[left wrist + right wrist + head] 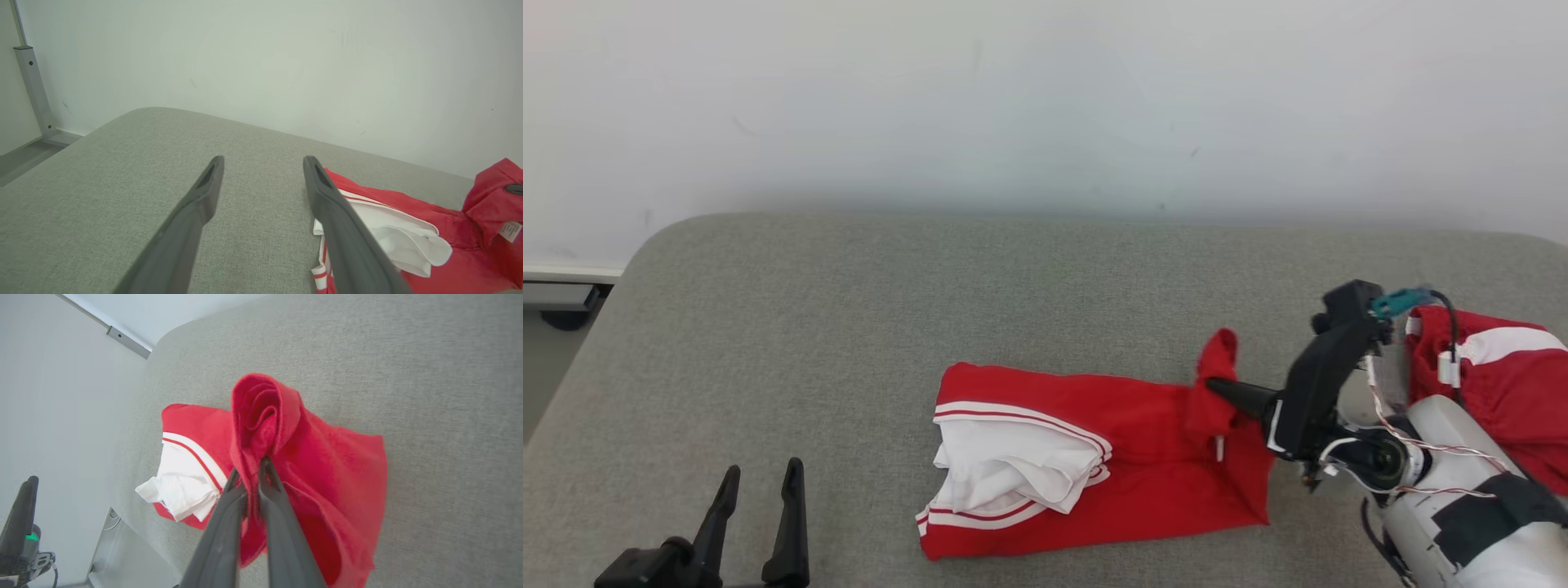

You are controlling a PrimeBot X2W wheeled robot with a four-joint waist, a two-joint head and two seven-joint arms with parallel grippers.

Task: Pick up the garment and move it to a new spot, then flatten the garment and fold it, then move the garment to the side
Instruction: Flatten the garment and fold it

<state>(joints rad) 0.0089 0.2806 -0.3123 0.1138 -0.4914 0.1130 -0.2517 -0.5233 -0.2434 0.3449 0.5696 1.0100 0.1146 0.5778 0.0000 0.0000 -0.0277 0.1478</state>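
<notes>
Two grippers: your right gripper [250,468] clamps a raised red fold of the garment [1111,490] lying on the grey cushion [849,327]; your left gripper [764,467] stands wide apart, empty; one further red-and-white cloth [1511,384] at far right

pale right forearm [1429,523], black strap [1494,506], twisted red-white wires [1437,445], teal connector [1401,302]; 2 long dark tapered fingers [791,523].

Garment [1127,457] red, white-striped; couch [849,327] grey.
</notes>
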